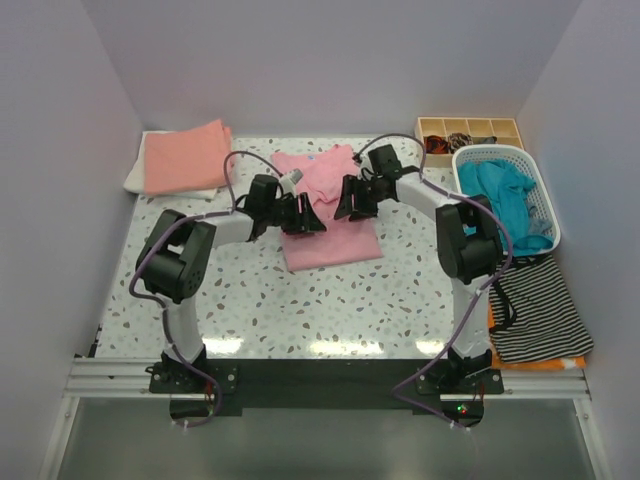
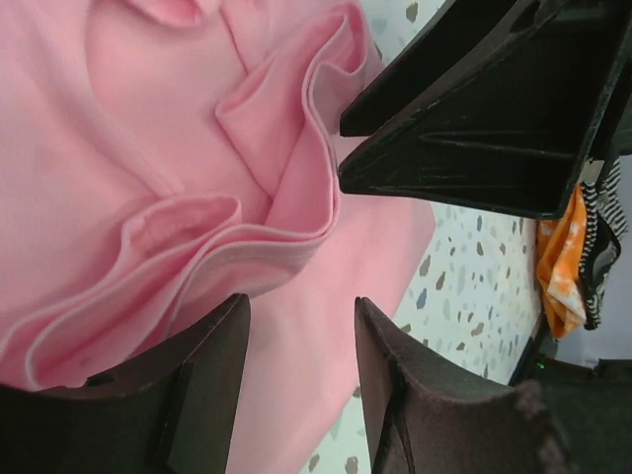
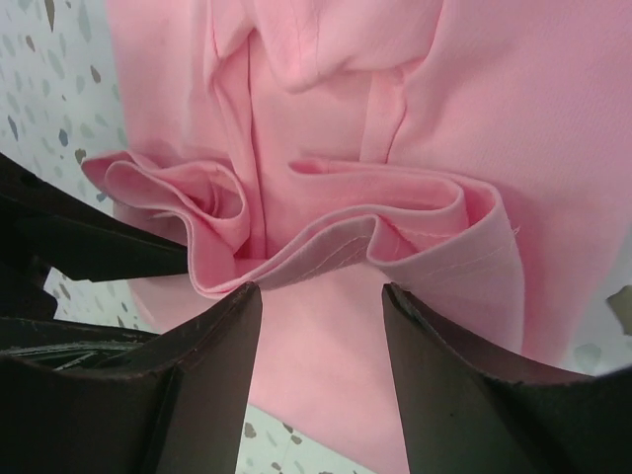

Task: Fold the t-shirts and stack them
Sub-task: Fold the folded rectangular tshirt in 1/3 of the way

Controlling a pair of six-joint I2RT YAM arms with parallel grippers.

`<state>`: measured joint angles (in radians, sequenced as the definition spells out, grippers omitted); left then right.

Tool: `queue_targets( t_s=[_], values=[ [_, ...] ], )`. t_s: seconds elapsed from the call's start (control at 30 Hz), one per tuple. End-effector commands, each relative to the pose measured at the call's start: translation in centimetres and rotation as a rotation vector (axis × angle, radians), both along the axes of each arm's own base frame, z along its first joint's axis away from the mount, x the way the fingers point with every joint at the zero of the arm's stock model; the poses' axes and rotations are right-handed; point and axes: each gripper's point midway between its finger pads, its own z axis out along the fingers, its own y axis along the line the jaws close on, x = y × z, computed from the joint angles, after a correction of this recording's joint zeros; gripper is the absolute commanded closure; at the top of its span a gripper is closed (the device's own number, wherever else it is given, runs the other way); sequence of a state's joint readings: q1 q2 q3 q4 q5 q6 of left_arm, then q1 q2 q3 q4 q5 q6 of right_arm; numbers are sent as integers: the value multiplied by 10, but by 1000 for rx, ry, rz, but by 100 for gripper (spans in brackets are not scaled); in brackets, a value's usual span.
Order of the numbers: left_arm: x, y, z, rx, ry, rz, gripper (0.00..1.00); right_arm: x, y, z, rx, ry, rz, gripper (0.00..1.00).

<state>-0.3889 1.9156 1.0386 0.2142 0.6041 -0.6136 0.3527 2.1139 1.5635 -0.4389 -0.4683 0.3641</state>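
The light pink t-shirt [image 1: 335, 235] lies partly folded at the table's middle, with a bunched, ruffled edge [image 2: 247, 197] across it, also in the right wrist view [image 3: 326, 222]. My left gripper [image 1: 308, 218] hovers over its left side, jaws open and empty [image 2: 301, 306], flat pink cloth between them. My right gripper [image 1: 347, 203] faces it over the shirt, open and empty [image 3: 321, 291], with the ruffle just past its fingertips. The two grippers are close together. A salmon-orange t-shirt [image 1: 185, 157] lies folded on a white one [image 1: 133, 178] at the back left. A teal t-shirt [image 1: 505, 190] sits in the basket.
A white plastic basket [image 1: 543, 205] stands at the back right, with a wooden compartment box [image 1: 470, 128] behind it. A black-and-white striped cloth [image 1: 540, 310] lies over an orange one [image 1: 545, 364] at the right edge. Walls enclose the speckled table [image 1: 300, 310].
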Motion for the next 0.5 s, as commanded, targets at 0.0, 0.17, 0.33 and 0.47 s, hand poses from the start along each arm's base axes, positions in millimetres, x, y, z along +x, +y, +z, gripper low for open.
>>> queue_targets(
  t_s=[0.0,0.17,0.33,0.47],
  values=[
    [39,-2,15,52,-150,5,48,26,-13,5,-51,-58,-21,44],
    [62,14,-1,151,-189,49,46,28,-22,-8,-91,-46,-35,44],
    [75,32,-20,246,-201,74,46,27,-36,-23,-147,-19,-61,44],
    [83,51,-26,321,-239,117,45,23,-48,-30,-195,-18,-84,44]
  ],
)
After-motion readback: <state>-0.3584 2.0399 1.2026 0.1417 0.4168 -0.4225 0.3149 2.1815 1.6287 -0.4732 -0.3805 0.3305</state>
